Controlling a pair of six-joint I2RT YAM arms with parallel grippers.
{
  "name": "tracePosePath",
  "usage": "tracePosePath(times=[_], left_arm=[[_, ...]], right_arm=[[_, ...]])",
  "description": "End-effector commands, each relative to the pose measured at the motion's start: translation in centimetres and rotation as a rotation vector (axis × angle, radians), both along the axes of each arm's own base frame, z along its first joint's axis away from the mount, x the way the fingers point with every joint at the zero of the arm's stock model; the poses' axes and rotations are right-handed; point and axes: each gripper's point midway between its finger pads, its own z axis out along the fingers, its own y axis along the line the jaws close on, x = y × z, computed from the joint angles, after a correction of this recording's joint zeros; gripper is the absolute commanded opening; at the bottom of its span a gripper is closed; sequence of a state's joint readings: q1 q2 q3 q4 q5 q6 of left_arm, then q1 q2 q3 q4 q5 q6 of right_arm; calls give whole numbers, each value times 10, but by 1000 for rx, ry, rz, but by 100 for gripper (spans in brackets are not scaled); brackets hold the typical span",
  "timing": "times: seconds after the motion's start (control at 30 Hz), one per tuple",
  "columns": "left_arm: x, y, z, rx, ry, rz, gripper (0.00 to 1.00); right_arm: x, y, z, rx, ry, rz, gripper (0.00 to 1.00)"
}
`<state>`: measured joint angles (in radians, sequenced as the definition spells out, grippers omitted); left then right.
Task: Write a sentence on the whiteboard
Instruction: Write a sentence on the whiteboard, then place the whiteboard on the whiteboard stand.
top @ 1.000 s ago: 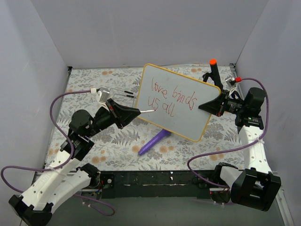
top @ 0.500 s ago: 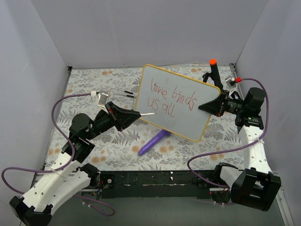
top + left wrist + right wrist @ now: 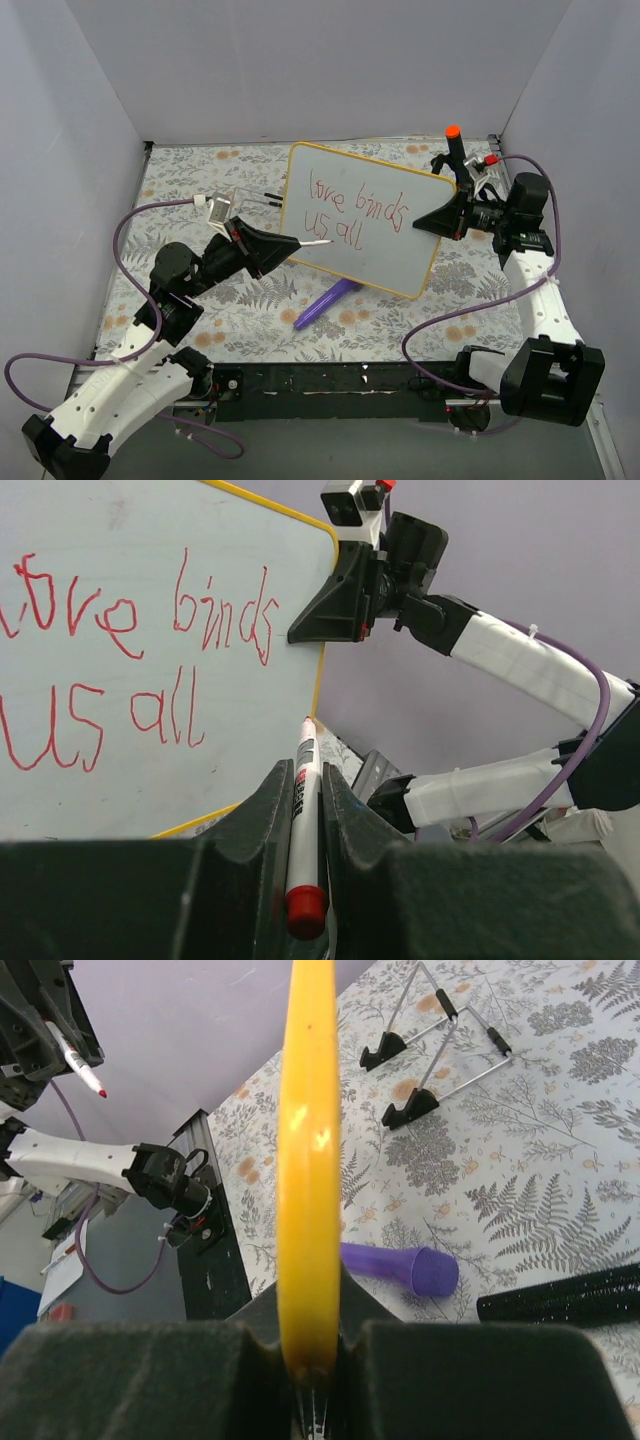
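Observation:
The whiteboard (image 3: 372, 258), white with a thin yellow frame, is held tilted up above the table. The sentence (image 3: 356, 207) in red marker reads "love binds us all" (image 3: 130, 660). My right gripper (image 3: 432, 222) is shut on the board's right edge, whose yellow frame (image 3: 308, 1160) runs up from between the jaws (image 3: 308, 1350). My left gripper (image 3: 290, 241) is shut on a white marker with a red end (image 3: 303, 810). Its tip (image 3: 326, 241) points at the board's lower part and does not touch it in the left wrist view.
A purple tube (image 3: 328, 303) lies on the fern-patterned tablecloth under the board. A wire stand with black feet (image 3: 245, 197) sits at the back left. A black post with an orange top (image 3: 453, 142) stands behind the right gripper. Grey walls close in three sides.
My right gripper has carried the whiteboard a little to the left and away from me. The left gripper with the marker has stayed nearly in place.

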<state>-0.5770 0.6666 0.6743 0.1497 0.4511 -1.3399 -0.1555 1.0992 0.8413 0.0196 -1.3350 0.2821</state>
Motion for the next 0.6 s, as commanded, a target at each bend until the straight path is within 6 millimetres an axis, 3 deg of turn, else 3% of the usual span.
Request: tracePosePath(times=[0.0, 0.03, 0.57], left_arm=[[4, 5, 5, -18, 1, 36, 0], [5, 5, 4, -16, 8, 40, 0], [14, 21, 9, -31, 16, 156, 0]], right_arm=[[7, 23, 43, -25, -170, 108, 1], [11, 26, 51, -32, -201, 113, 1], [54, 103, 60, -3, -209, 225, 1]])
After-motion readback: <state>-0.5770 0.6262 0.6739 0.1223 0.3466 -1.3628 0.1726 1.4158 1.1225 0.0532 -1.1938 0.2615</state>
